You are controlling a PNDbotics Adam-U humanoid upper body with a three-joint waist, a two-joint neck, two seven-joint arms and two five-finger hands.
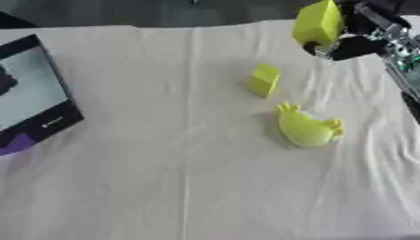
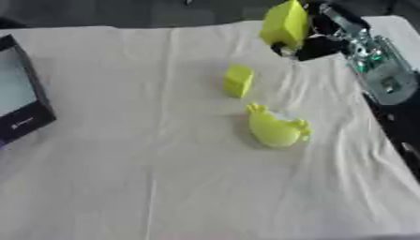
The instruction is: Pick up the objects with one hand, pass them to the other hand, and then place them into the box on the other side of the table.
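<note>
Right eye view: this one shows my right hand [image 2: 316, 44] best; it comes in from the upper right corner, raised above the far part of the table.
Right hand: my fingers are curled round a yellow block [image 2: 285, 23], and it hangs clear of the cloth [image 2: 164, 164].
Block in hand: tilted, its broad face toward the camera, my dark fingers at its lower right edge.
Left hand: I see it in neither view, so I say nothing of its fingers.
Cube [image 2: 238, 80]: a small yellow piece on the cloth, below and a little left of my raised hand, apart from it.
Crescent [image 2: 275, 127]: a curved yellow toy with a knobby tuft at each end, lying on the cloth just beyond the cube toward me, not touching it.
Box [image 1: 37, 93]: dark-walled with a pale inside, at the left edge, well apart from all three yellow things. What little of its inside shows has a dim dark shape at its left edge that I cannot name.
Done so far: I judge the first step, the pick-up of one block, as made.
Left to do: the pass to my left hand, the drop into the box, then the same for the cube and the crescent.
Progress: early, by my reading; two things lie untouched and I can tell of nothing in the box.
</note>
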